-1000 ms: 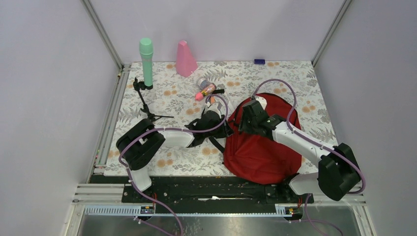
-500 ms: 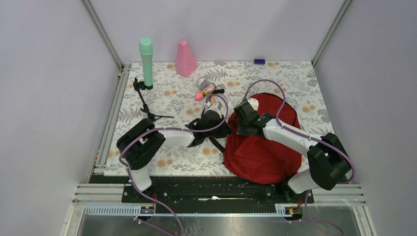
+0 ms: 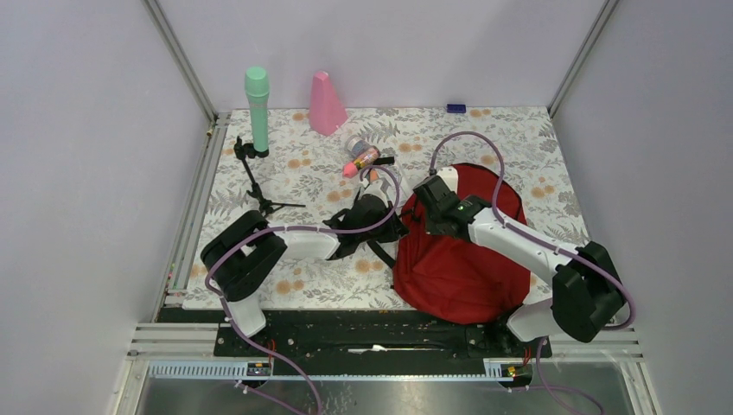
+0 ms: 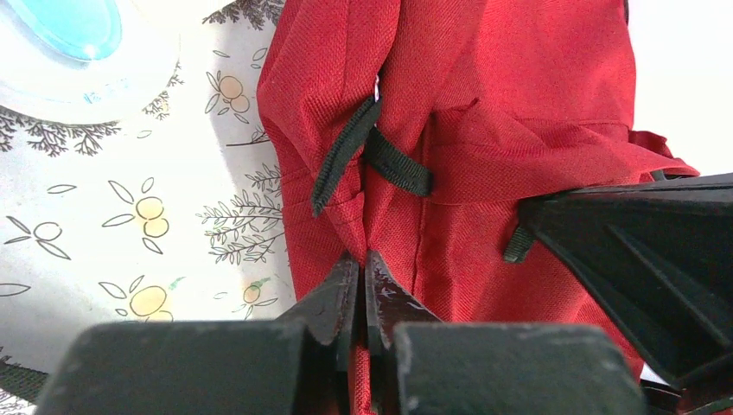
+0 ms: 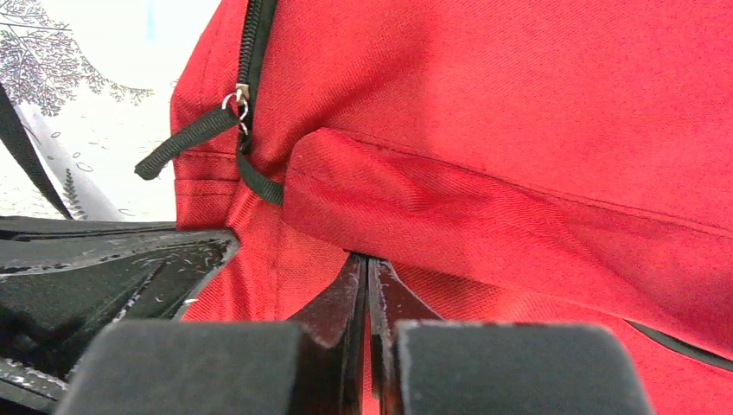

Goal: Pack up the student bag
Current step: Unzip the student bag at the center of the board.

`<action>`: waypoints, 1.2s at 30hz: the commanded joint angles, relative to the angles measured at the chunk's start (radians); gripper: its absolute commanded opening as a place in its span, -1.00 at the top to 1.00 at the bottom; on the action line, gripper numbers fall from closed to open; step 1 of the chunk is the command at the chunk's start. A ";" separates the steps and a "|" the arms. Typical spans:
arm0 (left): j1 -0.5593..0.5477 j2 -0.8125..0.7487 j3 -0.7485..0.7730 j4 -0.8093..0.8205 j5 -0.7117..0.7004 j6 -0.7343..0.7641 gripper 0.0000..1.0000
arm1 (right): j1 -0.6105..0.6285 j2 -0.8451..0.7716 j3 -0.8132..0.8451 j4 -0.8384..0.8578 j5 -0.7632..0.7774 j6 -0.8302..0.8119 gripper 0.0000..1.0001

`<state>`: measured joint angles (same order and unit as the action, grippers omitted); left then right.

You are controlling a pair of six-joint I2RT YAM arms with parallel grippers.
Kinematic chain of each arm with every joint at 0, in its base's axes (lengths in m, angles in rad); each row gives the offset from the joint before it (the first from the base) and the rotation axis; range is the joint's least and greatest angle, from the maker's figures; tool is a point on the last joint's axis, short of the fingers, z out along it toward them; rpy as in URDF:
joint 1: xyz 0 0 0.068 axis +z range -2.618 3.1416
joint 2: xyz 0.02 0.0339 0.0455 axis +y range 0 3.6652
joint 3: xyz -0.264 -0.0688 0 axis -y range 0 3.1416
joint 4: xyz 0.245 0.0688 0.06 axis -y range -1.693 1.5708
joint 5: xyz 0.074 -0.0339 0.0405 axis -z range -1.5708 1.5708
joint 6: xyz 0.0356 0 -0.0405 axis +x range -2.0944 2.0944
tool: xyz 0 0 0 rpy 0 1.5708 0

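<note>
Student bag [image 3: 458,268], red, black-strapped. Lay slumped on the right half of the floral tabletop [image 3: 302,169], reaching to the near edge by the right arm's base. Showed, in the right wrist view, a black zipper line and a metal zipper pull [image 5: 238,95] with a black webbing tab hanging off it. Was held near the middle of its left side by both arms.

Left claw [image 4: 363,264]: pressed together on a pinch of red cloth, just below a black strap loop [image 4: 380,160]. Right claw [image 5: 367,264]: likewise closed tight on the student bag, tucked under a raised fold of the fabric. Sat close beside each other, each one's black body showing in the other's wrist view.

Just off the bag's edge in the left wrist view: a white disc [image 4: 86,82] with a pale blue centre, flat on the tabletop. Farther back, near the middle: a pink-tipped tube [image 3: 361,160], lying down. Left of that: a small black tripod [image 3: 259,186]. At the far left: a green cylinder [image 3: 257,108], upright, with a pink cone [image 3: 327,104] beside it. At the far edge, well apart from the rest: a small blue block [image 3: 455,108].
</note>
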<state>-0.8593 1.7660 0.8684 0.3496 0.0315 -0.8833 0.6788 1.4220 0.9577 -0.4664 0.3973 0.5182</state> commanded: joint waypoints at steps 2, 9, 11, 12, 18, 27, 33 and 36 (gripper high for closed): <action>0.018 -0.056 -0.030 0.039 -0.070 0.000 1.00 | 0.004 -0.069 0.058 -0.075 0.143 -0.077 1.00; 0.032 -0.059 -0.050 0.043 -0.072 -0.004 1.00 | 0.001 -0.164 0.065 -0.123 0.183 -0.127 1.00; 0.034 -0.061 -0.055 0.047 -0.073 -0.005 1.00 | -0.004 -0.190 0.067 -0.138 0.189 -0.139 1.00; 0.035 -0.062 -0.056 0.047 -0.073 -0.004 1.00 | -0.010 -0.198 0.068 -0.149 0.184 -0.144 1.00; 0.044 -0.067 -0.065 0.043 -0.076 0.000 1.00 | -0.086 -0.250 0.024 -0.155 0.096 -0.148 1.00; 0.063 -0.082 -0.080 0.028 -0.085 0.008 1.00 | -0.212 -0.325 -0.066 -0.160 -0.030 -0.158 1.00; 0.071 -0.089 -0.078 0.021 -0.087 0.018 1.00 | -0.248 -0.355 -0.103 -0.214 -0.015 -0.149 1.00; 0.079 -0.093 -0.080 0.016 -0.087 0.025 1.00 | -0.279 -0.383 -0.123 -0.236 -0.027 -0.127 1.00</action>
<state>-0.8268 1.7218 0.8066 0.3893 0.0269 -0.8974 0.4397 1.0870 0.8581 -0.6300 0.3538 0.3828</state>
